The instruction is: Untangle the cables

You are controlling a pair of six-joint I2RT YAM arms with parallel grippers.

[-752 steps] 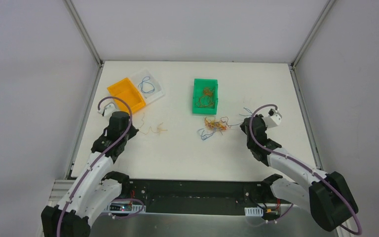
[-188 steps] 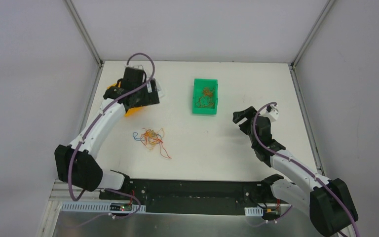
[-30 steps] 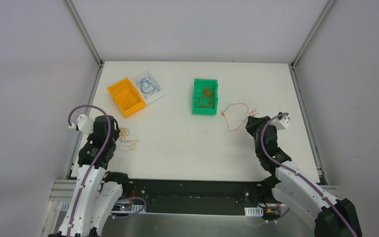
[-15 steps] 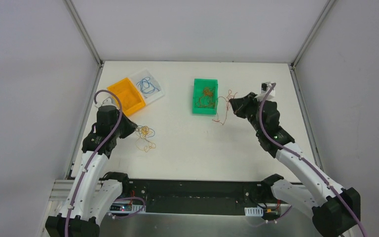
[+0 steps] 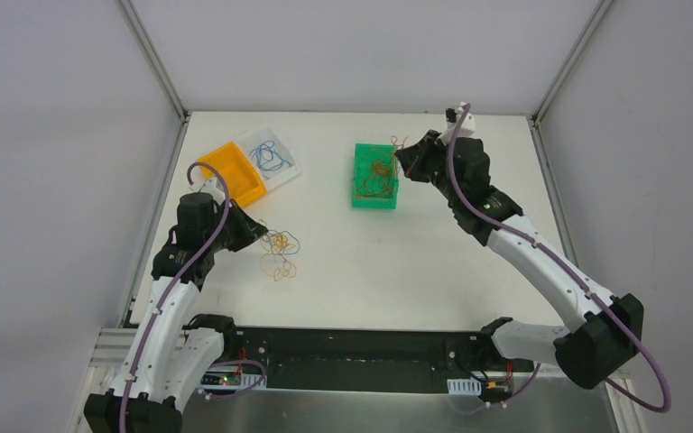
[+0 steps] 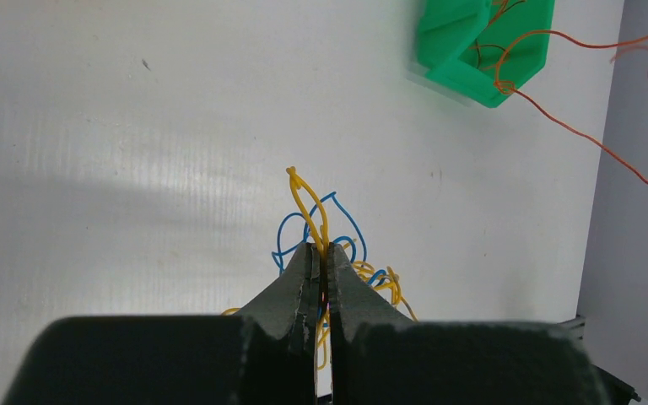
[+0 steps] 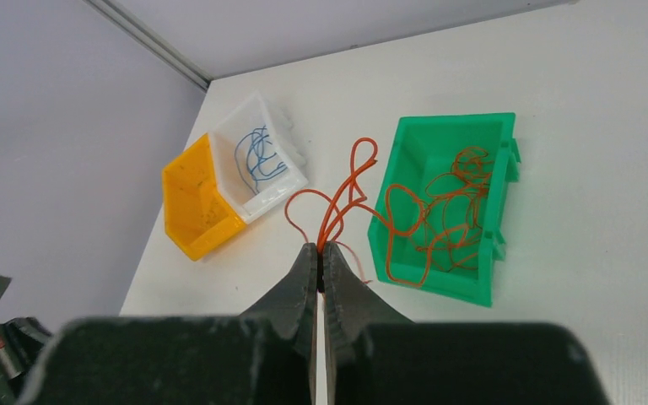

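Note:
My left gripper [image 6: 321, 251] [image 5: 257, 233] is shut on a yellow cable [image 6: 315, 211] that runs into a small tangle of yellow and blue cables [image 5: 279, 245] [image 6: 363, 270] hanging in the air right of it. My right gripper [image 7: 320, 250] [image 5: 401, 156] is shut on an orange cable [image 7: 346, 194] and holds it up at the right rim of the green bin [image 5: 376, 194] [image 7: 464, 291], where its loops dangle [image 5: 401, 142]. More orange cables [image 7: 451, 207] lie inside that bin.
An orange bin [image 5: 232, 171] [image 7: 187, 207] and a clear bin [image 5: 281, 144] [image 7: 272, 181] holding blue cables [image 5: 270, 158] [image 7: 257, 156] stand together at the back left. The green bin also shows at the top right of the left wrist view [image 6: 456, 59].
My right arm has swung up and left with the orange cable, from the table's right side to the green bin. My left gripper has carried the yellow and blue tangle a little right.

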